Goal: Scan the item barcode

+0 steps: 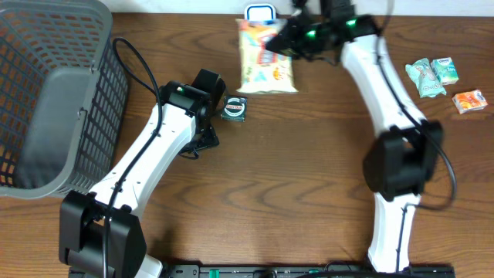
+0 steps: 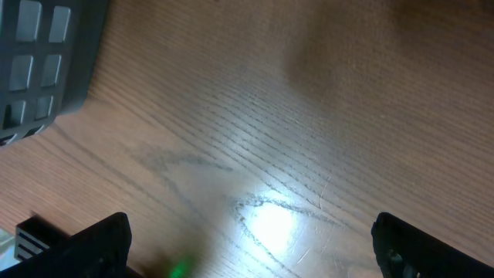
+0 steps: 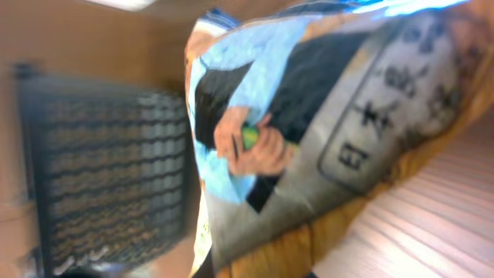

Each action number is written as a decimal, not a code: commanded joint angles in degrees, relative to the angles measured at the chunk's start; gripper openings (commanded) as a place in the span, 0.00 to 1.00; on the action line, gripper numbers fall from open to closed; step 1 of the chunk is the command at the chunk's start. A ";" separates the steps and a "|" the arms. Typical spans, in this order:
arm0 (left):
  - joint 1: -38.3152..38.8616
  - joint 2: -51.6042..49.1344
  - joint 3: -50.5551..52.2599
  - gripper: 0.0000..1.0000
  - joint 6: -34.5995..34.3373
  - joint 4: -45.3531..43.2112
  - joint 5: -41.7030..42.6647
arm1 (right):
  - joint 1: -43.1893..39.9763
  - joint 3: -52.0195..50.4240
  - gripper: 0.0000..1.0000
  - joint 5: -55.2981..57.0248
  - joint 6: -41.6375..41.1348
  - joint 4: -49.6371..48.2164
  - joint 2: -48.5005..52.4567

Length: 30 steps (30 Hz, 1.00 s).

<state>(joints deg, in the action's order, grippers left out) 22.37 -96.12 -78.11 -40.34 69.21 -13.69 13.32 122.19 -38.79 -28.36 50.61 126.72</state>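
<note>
- Brown wood-grain counter (image 1: 309,154): carrying every item listed but the lifted bag.
- Grey plastic lattice basket (image 1: 46,100): standing at the left edge of the counter, well apart from the bag.
- Pale yellow plastic snack bag (image 1: 262,66): held up above the top centre of the counter, long side running away from the robot. The overhead view is showing a cream face with red, blue and orange cartoon print. The right wrist view is showing it blurred, with light blue and black patches and a grey panel of dark characters (image 3: 370,123). No barcode is making itself out.
- Right gripper (image 1: 287,35): clenching on the bag's upper right corner.
- Left gripper (image 2: 251,251): hanging released, jaws spread wide over bare wood and touching nothing.
- Blue-rimmed white object (image 1: 260,11): sitting just beyond the bag's top edge.
- Teal packets (image 1: 432,76) and orange packet (image 1: 469,101): lying at the right edge of the counter.
- Small dark green square item with a round logo (image 1: 234,108): resting just beside the left arm.
</note>
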 commanded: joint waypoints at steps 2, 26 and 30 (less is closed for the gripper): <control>-0.17 0.31 0.33 0.98 -0.50 0.39 -0.94 | 1.70 0.42 0.01 35.41 6.99 10.82 -6.43; -0.17 0.31 0.33 0.98 -0.48 0.39 -0.94 | 14.97 -21.53 0.08 78.90 6.82 10.62 -4.46; -0.17 0.31 0.33 0.98 -0.50 0.37 -0.94 | 17.16 -21.81 0.33 76.72 8.31 8.68 -4.46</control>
<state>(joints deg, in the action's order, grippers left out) 22.37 -96.12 -78.11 -40.34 69.23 -13.69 29.08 100.33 37.30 -20.40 59.81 122.45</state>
